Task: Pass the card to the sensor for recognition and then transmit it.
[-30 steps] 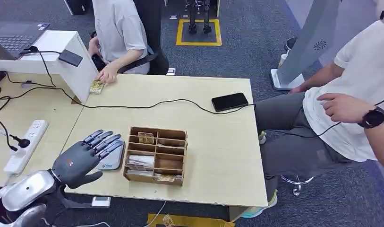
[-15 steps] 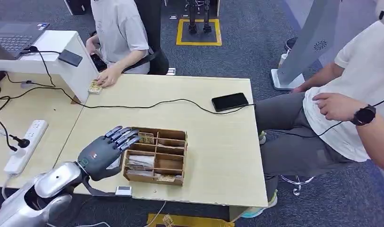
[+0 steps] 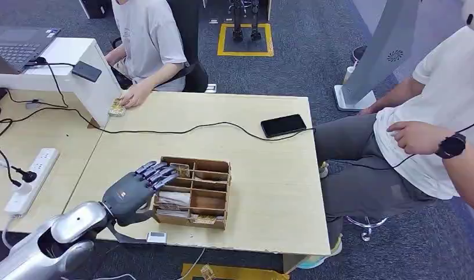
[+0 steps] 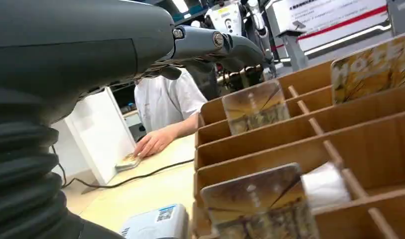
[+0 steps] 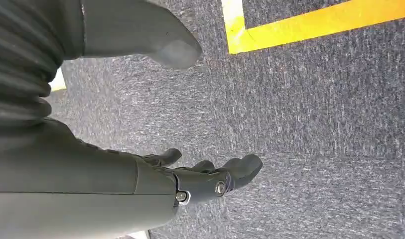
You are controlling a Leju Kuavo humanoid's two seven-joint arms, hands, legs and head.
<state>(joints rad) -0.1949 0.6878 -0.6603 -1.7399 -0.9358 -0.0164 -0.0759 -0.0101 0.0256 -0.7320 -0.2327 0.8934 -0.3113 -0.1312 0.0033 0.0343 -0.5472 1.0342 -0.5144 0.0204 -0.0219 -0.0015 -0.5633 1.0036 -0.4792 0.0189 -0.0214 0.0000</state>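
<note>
Wooden table (image 3: 269, 175), divided box (image 3: 217, 201) – cards (image 3: 179, 170) upright inside, left hand (image 3: 138, 186) released above

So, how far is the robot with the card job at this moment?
Very early. Nothing looks finished: the cards stand in the wooden box. In hand: the left hand reaches over the box's left side, fingers spread, holding nothing. The right hand hangs open above the floor. Left to do: take a card, show it to the sensor, pass it on.

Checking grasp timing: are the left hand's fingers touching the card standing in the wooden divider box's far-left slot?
Apart. Left wrist view: the fingers hang above the upright card, with background showing between them.
</note>
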